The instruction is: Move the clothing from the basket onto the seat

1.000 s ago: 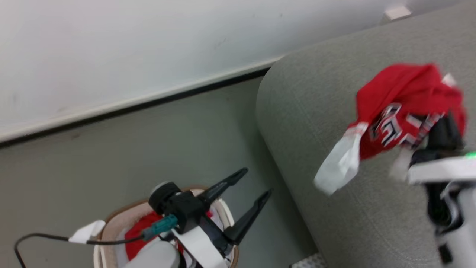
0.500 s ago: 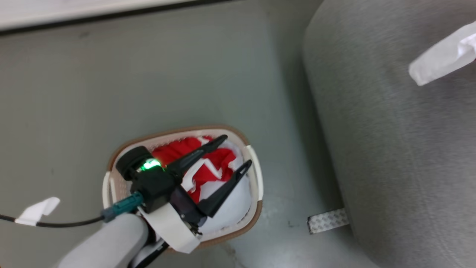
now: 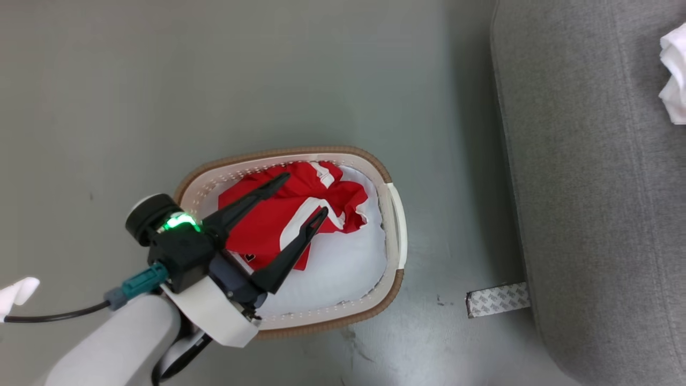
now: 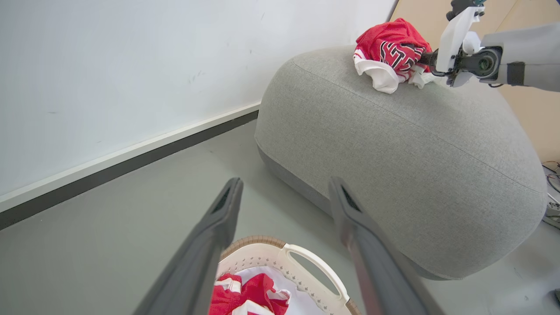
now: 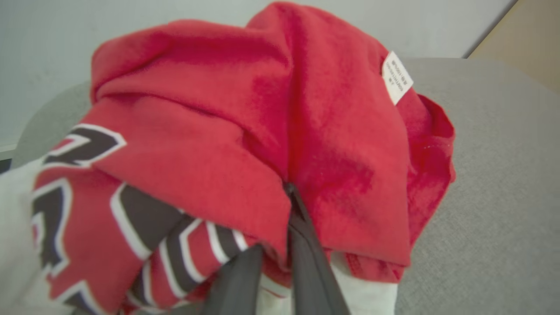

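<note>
The seat [image 4: 393, 166] at the frame's right bears the lettered garment [image 4: 387, 46] at upper right, pinched in the right hand [image 4: 425, 57], presumably for release there. In the basket [image 3: 394, 214] at lower centre, a second red garment [image 3: 278, 220] lies under the left hand [image 3: 303, 195], spread wide for the next grab.

The right tool [image 5: 280, 236] has its 2 dark fingers [image 5: 306, 253] pressed close together on a fold of the red garment [image 5: 262, 131], which bunches up in front of the camera. The cloth drapes over one finger and hides its tip. Black block lettering [image 5: 87, 148] outlined in white runs across the garment's lower left, beside a blurred white panel [image 5: 13, 218]. A small white label [image 5: 397, 78] sticks out at its upper right. The bundle rests on the light-grey seat [image 5: 490, 197], whose fabric spreads to the right. A pale wall [image 5: 65, 35] stands behind.
</note>
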